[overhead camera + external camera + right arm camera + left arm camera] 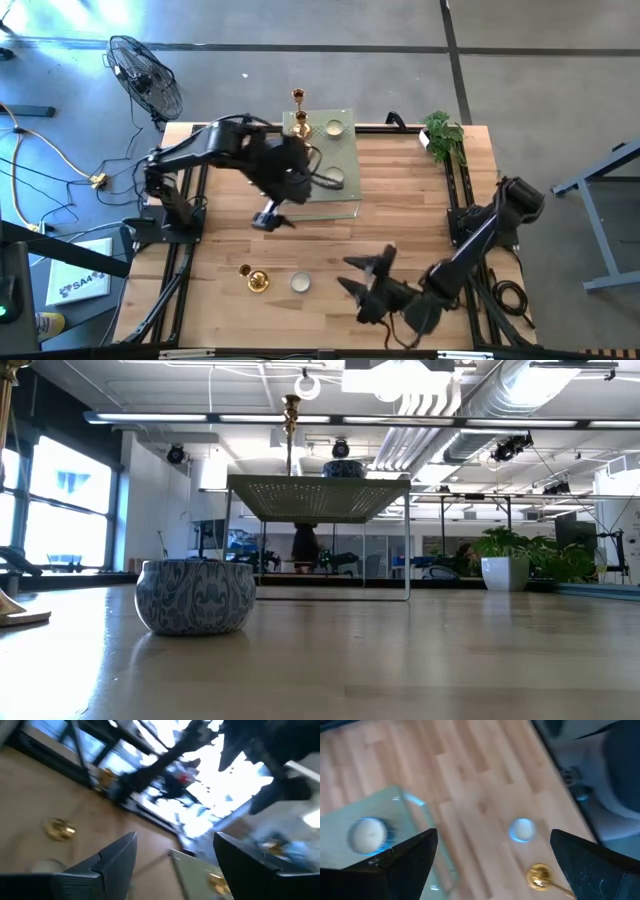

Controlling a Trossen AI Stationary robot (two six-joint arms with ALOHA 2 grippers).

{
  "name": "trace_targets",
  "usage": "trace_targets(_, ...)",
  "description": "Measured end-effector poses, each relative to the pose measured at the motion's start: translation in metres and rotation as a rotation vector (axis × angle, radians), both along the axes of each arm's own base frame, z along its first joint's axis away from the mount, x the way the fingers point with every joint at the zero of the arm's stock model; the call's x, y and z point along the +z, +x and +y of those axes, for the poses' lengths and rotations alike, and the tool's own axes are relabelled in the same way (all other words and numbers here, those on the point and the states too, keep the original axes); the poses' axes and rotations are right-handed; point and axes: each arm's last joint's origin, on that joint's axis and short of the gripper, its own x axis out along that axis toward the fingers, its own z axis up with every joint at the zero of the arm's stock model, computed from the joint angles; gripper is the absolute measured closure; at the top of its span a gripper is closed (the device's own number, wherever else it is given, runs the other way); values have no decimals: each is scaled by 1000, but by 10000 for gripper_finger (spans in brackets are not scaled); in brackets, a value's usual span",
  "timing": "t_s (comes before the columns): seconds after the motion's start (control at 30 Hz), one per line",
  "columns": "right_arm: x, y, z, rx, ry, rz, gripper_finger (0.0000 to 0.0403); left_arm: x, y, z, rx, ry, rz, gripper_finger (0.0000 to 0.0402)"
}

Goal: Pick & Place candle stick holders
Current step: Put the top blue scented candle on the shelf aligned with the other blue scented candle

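The left pincer [272, 216] hangs wide open beside the green slab [345, 160]; right pincer [362, 275] is part open, near a white cup [300, 283].

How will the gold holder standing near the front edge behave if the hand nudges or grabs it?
The gold holder stands upright on the bare wood beside a cream cup, so a nudge would probably slide it or tip it over. Its shiny finish looks slippery; a grip on the slim stem may slide. Upright as it is, it seems apt to tip.
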Motion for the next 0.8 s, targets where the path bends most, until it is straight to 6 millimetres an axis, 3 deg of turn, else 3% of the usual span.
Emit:
trace_targets(0.2,6,16,-37,247,272,96,144,11,-19,-16,28,-13,-7,18)
trace_targets(0.43,4,38,-82,127,403,103,144,12,-41,-42,69,72,1,18)
trace_targets(0.57,2,50,-108,165,516,124,144,7,-60,-54,135,159,-8,18)
trace_targets(0.8,-26,57,-144,187,596,82,144,-11,-98,-60,274,261,-93,18)
